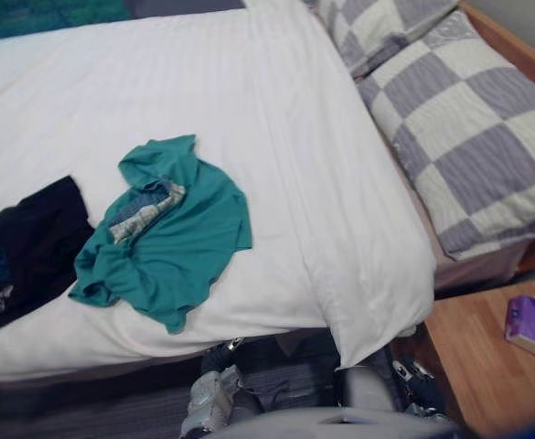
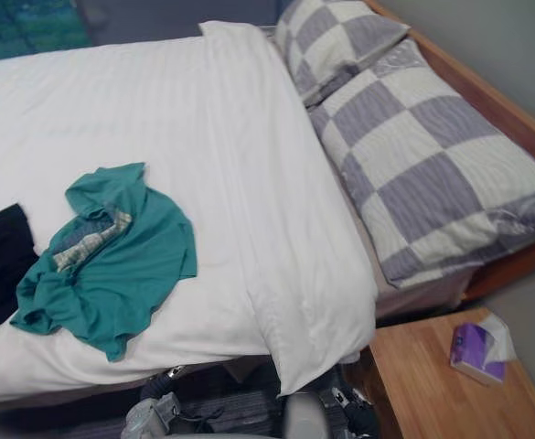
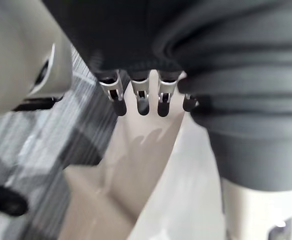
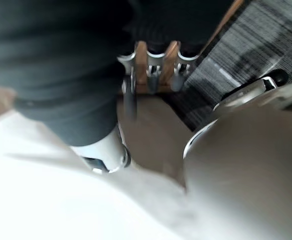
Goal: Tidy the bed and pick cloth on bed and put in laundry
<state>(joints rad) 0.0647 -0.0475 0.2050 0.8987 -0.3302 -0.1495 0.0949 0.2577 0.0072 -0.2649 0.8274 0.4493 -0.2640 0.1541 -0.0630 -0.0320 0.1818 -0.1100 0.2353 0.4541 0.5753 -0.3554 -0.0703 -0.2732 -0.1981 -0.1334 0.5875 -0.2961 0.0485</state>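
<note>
A crumpled teal shirt (image 1: 171,229) lies on the white duvet (image 1: 249,110) near the bed's front edge, with a small plaid cloth (image 1: 148,212) bunched in its folds. A black garment (image 1: 25,247) lies just left of it at the view's edge. My left hand (image 3: 142,97) hangs low beside the bed with straight fingers and holds nothing. My right hand (image 4: 153,70) also hangs down by the bedside with straight, empty fingers. Both hands are well apart from the clothes.
Two grey and white checked pillows (image 1: 473,137) (image 1: 377,27) rest at the right end against a wooden bed frame (image 1: 514,46). A wooden nightstand (image 1: 477,357) at the lower right carries a purple tissue box (image 1: 532,320). A duvet corner (image 1: 377,302) overhangs the front edge.
</note>
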